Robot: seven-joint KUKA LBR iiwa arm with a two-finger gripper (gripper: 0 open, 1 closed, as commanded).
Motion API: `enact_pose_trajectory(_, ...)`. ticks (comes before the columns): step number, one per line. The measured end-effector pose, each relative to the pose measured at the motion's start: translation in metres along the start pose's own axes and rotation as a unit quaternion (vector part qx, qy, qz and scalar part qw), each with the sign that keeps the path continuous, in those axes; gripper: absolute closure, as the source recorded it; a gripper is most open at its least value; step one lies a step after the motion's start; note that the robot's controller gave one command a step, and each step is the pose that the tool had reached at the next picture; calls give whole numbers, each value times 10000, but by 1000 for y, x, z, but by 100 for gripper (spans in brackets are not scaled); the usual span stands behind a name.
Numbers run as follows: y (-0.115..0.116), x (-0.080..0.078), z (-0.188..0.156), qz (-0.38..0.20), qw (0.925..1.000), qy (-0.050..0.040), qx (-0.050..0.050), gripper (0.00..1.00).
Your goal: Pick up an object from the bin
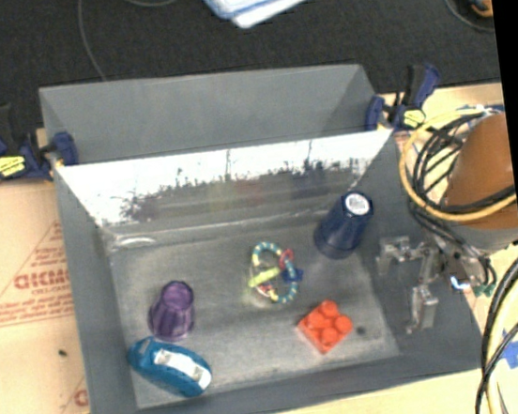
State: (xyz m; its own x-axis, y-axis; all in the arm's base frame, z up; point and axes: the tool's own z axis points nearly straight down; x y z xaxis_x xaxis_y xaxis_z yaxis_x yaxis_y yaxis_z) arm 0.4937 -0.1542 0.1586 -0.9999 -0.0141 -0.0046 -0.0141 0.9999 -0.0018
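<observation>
My gripper hangs over the bin's right wall, its two metal fingers spread apart and open with nothing between them. To its left on the bin floor lies an orange studded block. A dark blue cup with a white-labelled end lies tipped against the back right corner, up and left of the gripper. Near the middle of the floor sits a ring toy of coloured beads.
A purple cup stands at the left of the floor, and a blue tape dispenser lies in the front left corner. The arm with its orange cover and black cables comes in from the right.
</observation>
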Motion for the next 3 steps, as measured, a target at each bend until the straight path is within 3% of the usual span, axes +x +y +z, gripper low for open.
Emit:
enact_pose_trajectory(1,66,-2,89,-338,9994,32,-4,0)
enact_pose_trajectory(2,68,0,92,-345,9994,52,-19,0)
enact_pose_trajectory(3,83,-33,74,-1800,9837,16,-2,0)
